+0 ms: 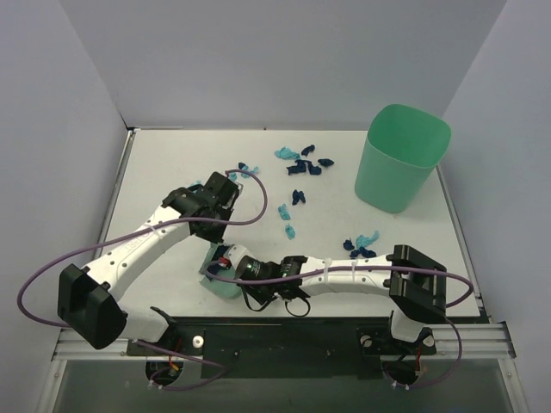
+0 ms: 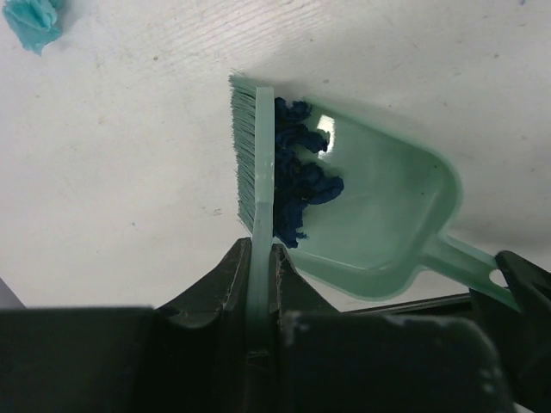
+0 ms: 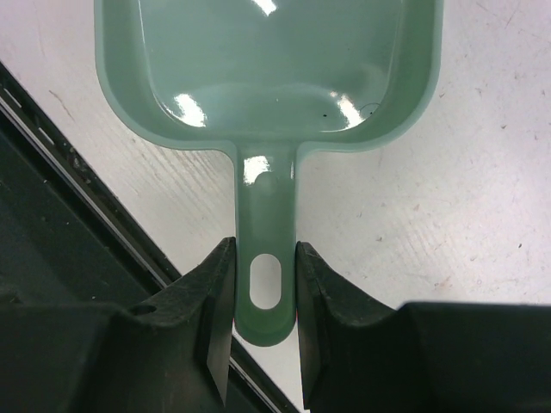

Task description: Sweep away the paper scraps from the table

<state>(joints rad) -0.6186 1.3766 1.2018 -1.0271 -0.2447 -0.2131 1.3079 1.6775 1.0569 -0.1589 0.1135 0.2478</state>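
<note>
Left gripper point(image 2: 258, 255) on brush point(image 2: 263, 155); scraps point(image 2: 301, 185) in dustpan point(image 2: 387, 215)

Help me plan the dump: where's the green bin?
In the top view, the green bin stands at the table's far right, beside the paper scraps.

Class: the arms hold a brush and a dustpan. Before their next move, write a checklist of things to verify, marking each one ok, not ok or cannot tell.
1. Left gripper clamped on the brush: ok.
2. Right gripper clamped on the dustpan handle: ok.
3. Dark paper scraps inside the dustpan, against the bristles: ok.
4. Dustpan's front lip flat on the table: cannot tell.
5. Table swept: not ok, scraps lie near the bin.
6. Bin upright and open: ok.
</note>
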